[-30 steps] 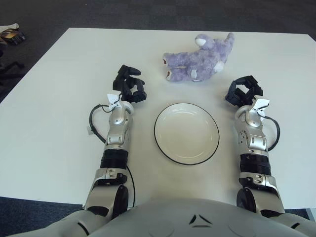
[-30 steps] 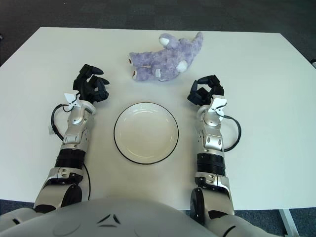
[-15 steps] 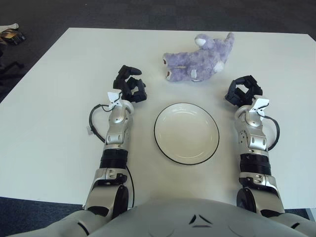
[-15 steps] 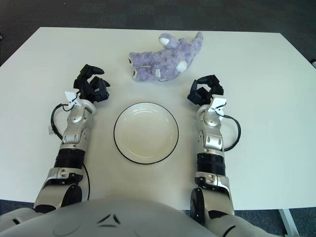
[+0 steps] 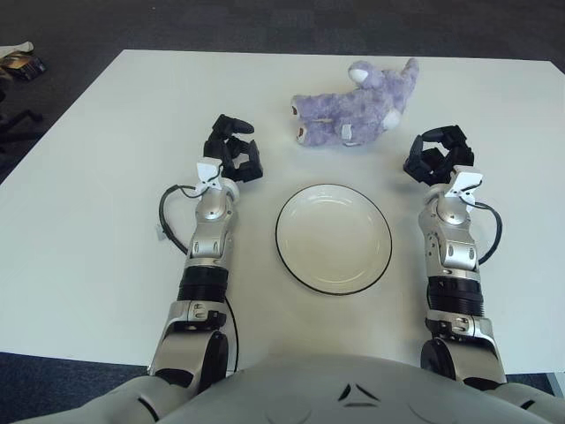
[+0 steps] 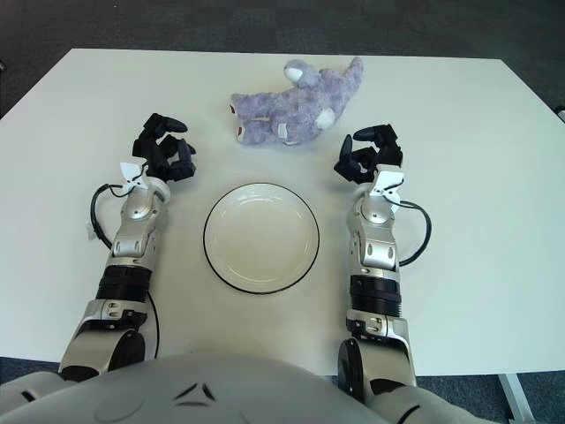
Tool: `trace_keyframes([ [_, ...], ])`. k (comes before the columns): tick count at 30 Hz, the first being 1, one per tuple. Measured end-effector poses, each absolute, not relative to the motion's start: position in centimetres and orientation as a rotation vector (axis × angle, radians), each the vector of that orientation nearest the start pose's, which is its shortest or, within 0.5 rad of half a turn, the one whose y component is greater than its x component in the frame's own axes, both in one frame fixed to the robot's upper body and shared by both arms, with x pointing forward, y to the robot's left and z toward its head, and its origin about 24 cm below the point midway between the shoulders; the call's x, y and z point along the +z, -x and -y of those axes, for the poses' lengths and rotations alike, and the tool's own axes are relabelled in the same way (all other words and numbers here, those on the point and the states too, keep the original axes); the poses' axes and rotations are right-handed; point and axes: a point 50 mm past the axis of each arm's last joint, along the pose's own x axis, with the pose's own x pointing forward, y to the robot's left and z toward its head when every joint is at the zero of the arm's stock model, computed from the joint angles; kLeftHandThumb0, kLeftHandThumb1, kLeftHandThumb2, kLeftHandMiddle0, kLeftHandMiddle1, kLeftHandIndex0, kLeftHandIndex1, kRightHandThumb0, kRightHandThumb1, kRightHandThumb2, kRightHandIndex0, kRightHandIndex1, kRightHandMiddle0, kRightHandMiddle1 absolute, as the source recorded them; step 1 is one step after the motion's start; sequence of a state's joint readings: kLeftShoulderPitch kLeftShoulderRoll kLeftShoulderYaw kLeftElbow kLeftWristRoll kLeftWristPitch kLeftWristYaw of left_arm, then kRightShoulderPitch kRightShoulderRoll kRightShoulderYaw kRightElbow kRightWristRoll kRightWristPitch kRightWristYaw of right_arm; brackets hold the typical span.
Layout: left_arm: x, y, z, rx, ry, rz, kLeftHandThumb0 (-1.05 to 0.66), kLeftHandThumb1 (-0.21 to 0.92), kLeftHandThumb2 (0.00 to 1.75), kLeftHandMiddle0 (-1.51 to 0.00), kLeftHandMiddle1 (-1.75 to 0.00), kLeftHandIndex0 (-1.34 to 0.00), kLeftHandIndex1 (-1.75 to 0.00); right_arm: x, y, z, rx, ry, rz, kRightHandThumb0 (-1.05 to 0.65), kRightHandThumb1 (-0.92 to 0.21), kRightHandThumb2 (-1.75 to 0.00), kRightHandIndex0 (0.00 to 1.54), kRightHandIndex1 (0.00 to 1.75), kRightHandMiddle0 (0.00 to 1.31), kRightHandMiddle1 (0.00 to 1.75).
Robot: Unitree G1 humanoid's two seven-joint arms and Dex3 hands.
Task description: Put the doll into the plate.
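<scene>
The purple plush doll (image 5: 355,108) lies on its side beyond the black-rimmed white plate (image 5: 334,238), apart from it and ungrasped. The right hand (image 5: 436,155) sits just right of the doll, fingers loosely curled on nothing, and the left hand (image 5: 231,147), also empty, appears much the same. Reaching well means spreading the right fingers wide and closing around the doll's soft body, not a limb.
</scene>
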State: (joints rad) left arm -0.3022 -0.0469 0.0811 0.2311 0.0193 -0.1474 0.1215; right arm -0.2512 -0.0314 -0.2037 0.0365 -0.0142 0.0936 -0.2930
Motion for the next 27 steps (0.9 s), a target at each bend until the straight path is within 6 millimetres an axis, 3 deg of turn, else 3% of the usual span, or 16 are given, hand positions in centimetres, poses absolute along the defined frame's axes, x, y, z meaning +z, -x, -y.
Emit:
trace_keyframes([
  [3, 8.2, -30.7, -14.0, 0.101, 0.041, 0.222, -0.01, 0.69, 0.79, -0.35, -1.5, -0.33, -1.75, 9.1, -29.3, 20.1, -0.427, 0.006, 0.124, -0.01, -0.57, -0.97, 0.37, 1.6, 0.36, 1.75],
  [4, 8.3, -30.7, -14.0, 0.097, 0.037, 0.23, -0.01, 0.79, 0.63, -0.31, -1.5, -0.26, -1.74, 9.2, -29.3, 20.1, -0.424, 0.009, 0.131, -0.01, -0.62, -0.91, 0.35, 1.6, 0.33, 1.74],
  [6, 8.4, -30.7, -14.1, 0.091, 0.03, 0.242, -0.01, 0.86, 0.55, -0.29, -1.5, -0.22, -1.74, 9.3, -29.2, 20.1, -0.419, 0.016, 0.143, -0.01, -0.65, -0.87, 0.33, 1.6, 0.31, 1.74],
  [8, 8.4, -30.7, -14.1, 0.083, 0.025, 0.254, -0.17, 0.89, 0.51, -0.24, -1.38, -0.23, -1.72, 9.4, -29.2, 20.2, -0.413, 0.022, 0.156, -0.01, -0.73, -0.75, 0.3, 1.59, 0.27, 1.73],
  [12, 8.5, -30.6, -14.1, 0.075, 0.022, 0.278, -0.3, 0.91, 0.47, -0.2, -1.27, -0.24, -1.7, 9.7, -29.1, 20.3, -0.398, 0.03, 0.195, 0.0, -0.85, -0.57, 0.27, 1.56, 0.22, 1.71],
  [15, 8.4, -30.6, -14.1, 0.074, 0.024, 0.292, -0.33, 0.92, 0.47, -0.16, -1.25, -0.24, -1.69, 9.9, -29.0, 20.2, -0.377, 0.036, 0.216, -0.24, -0.87, -0.5, 0.14, 1.44, 0.29, 1.66],
  [16, 8.4, -30.6, -14.1, 0.074, 0.024, 0.3, -0.33, 0.92, 0.46, -0.15, -1.25, -0.24, -1.69, 10.0, -28.9, 20.2, -0.364, 0.042, 0.224, -0.27, -0.78, -0.57, 0.12, 1.41, 0.23, 1.63],
  [18, 8.4, -30.5, -14.1, 0.074, 0.023, 0.309, -0.34, 0.92, 0.46, -0.13, -1.26, -0.24, -1.69, 10.1, -28.8, 20.3, -0.343, 0.056, 0.23, -0.34, -0.5, -0.86, 0.08, 1.35, 0.09, 1.56],
  [20, 8.4, -30.5, -14.1, 0.075, 0.021, 0.319, -0.34, 0.92, 0.46, -0.12, -1.27, -0.24, -1.69, 10.2, -28.8, 20.4, -0.329, 0.068, 0.234, -0.36, -0.4, -0.97, 0.06, 1.32, 0.05, 1.54],
  [22, 8.5, -30.5, -14.1, 0.077, 0.019, 0.328, -0.33, 0.61, 0.79, -0.11, -1.26, -0.1, -1.52, 10.4, -28.7, 20.5, -0.321, 0.081, 0.24, -0.38, -0.33, -1.04, 0.04, 1.31, 0.02, 1.5],
  [24, 8.6, -30.5, -14.1, 0.077, 0.011, 0.335, -0.32, 0.47, 0.94, -0.1, -1.28, -0.05, -1.45, 10.6, -28.7, 20.5, -0.319, 0.092, 0.247, -0.39, -0.29, -1.06, 0.03, 1.3, 0.01, 1.41],
  [27, 8.6, -30.5, -14.1, 0.072, -0.007, 0.343, -0.31, 0.37, 1.05, -0.07, -1.28, -0.02, -1.39, 10.9, -28.6, 20.6, -0.315, 0.125, 0.26, -0.39, -0.26, -1.07, 0.02, 1.24, 0.0, 1.29],
])
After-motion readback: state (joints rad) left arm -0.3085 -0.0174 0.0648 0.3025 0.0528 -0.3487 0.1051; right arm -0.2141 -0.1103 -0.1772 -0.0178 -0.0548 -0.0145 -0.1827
